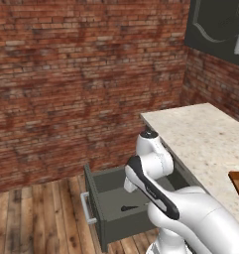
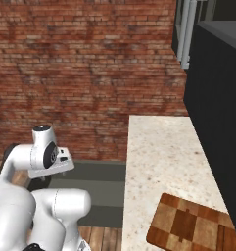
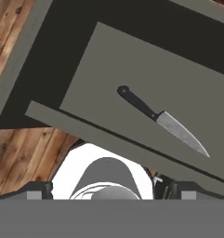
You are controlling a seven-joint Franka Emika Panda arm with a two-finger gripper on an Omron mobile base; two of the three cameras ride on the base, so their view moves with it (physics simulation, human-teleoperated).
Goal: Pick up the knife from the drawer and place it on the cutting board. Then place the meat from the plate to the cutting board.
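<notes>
The drawer (image 1: 107, 196) stands pulled open below the counter's left end, its silver bar handle (image 1: 86, 208) facing the wooden floor. On the drawer's floor lies the knife (image 3: 159, 119), flat, black handle toward the upper left and silver blade pointing lower right in the hand view. My gripper (image 3: 108, 191) hangs above the drawer, open, its fingertips (image 3: 38, 189) wide apart with nothing between them, well clear of the knife. The checkered cutting board (image 2: 192, 224) lies on the counter near its front edge. The plate and the meat are out of view.
The pale speckled counter (image 2: 158, 152) runs back to the red brick wall (image 1: 81, 74). A tall black appliance (image 2: 217, 98) borders the counter's right side. My own arm (image 1: 155, 193) crosses in front of the drawer's right half. Wooden floor (image 1: 41, 218) lies left of the drawer.
</notes>
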